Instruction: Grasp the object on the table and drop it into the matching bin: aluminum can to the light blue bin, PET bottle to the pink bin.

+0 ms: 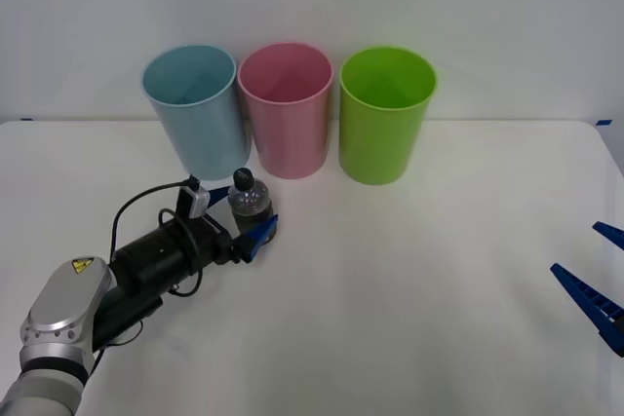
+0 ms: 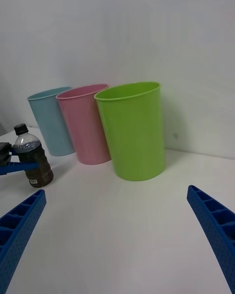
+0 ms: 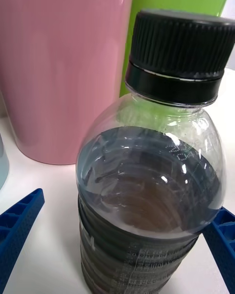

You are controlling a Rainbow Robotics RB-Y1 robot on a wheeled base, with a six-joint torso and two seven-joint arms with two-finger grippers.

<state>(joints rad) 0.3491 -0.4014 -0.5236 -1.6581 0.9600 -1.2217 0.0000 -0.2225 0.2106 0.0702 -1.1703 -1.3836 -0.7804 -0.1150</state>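
The left tool (image 1: 247, 213) reaches across the left half of the worktop (image 1: 409, 299), its blue ribbed fingers (image 3: 18, 225) set apart on either side of the bottle (image 1: 249, 200). From the left wrist view, one finger stands clear of the bottle with bare worktop between them, while the other sits right against the bottle's side; whether it actually touches cannot be told. The bottle stands upright on the worktop between them, clear plastic with a black screw cap (image 3: 180, 56) and a dark label band low on its body.

Just beyond the bottle, toward the far edge, three tall tapered bins stand in a close row: the light blue bin (image 1: 195, 109) on the left, the pink bin (image 1: 286, 109) in the middle, and a lime green bin (image 1: 384, 114) on the right. The bottle stands near the foot of the light blue and pink bins, in front of the gap between them, and is much shorter than either.

The right tool (image 1: 597, 270) waits over the right edge of the worktop, its fingers spread wide and holding nothing.

The worktop is wide, flat and white. A plain pale wall (image 1: 487, 7) rises behind its far edge.
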